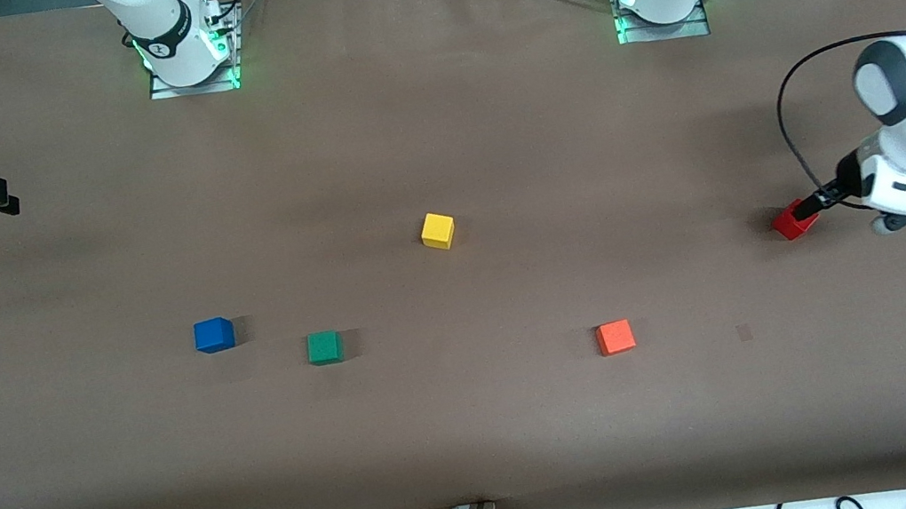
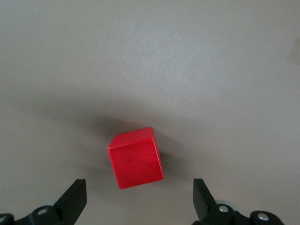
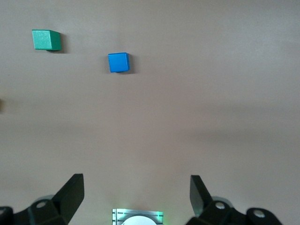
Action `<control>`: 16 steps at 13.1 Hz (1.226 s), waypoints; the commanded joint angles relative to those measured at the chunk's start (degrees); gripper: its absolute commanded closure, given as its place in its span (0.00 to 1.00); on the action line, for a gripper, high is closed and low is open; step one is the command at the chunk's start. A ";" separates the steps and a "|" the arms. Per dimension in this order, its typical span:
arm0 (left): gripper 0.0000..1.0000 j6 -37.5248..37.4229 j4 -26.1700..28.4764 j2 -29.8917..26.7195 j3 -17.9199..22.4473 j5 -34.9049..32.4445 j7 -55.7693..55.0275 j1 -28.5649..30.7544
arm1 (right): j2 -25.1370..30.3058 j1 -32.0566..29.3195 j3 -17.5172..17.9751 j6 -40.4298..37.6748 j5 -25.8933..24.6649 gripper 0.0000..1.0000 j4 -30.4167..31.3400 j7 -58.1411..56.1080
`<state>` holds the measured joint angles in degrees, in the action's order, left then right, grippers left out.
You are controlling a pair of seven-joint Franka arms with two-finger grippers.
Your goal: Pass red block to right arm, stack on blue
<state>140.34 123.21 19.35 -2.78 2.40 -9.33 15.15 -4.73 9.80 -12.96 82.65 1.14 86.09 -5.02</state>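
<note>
Where lying: orange cube (image 1: 614, 337) near red block (image 1: 789, 222)

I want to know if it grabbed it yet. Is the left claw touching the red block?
Apart. The left wrist view shows the left gripper open, bare table between each finger and the red block.
</note>
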 commanded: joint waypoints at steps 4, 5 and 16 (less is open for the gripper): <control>0.00 9.87 0.19 6.66 -0.39 1.21 -1.48 -0.03 | -0.19 -0.40 0.30 -0.20 -0.18 0.00 -0.75 -0.26; 0.00 9.87 0.01 6.75 -0.39 1.21 -1.48 -0.03 | -0.19 -0.40 0.30 -0.12 -0.18 0.00 -0.75 -0.34; 0.88 6.37 -2.08 3.68 -0.82 0.33 7.74 0.06 | -0.80 -0.40 0.21 -0.03 -0.44 0.00 -0.84 -0.17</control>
<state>150.11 122.59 25.59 -3.10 2.39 -4.63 15.11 -4.90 9.82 -12.91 82.65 1.14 86.10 -5.02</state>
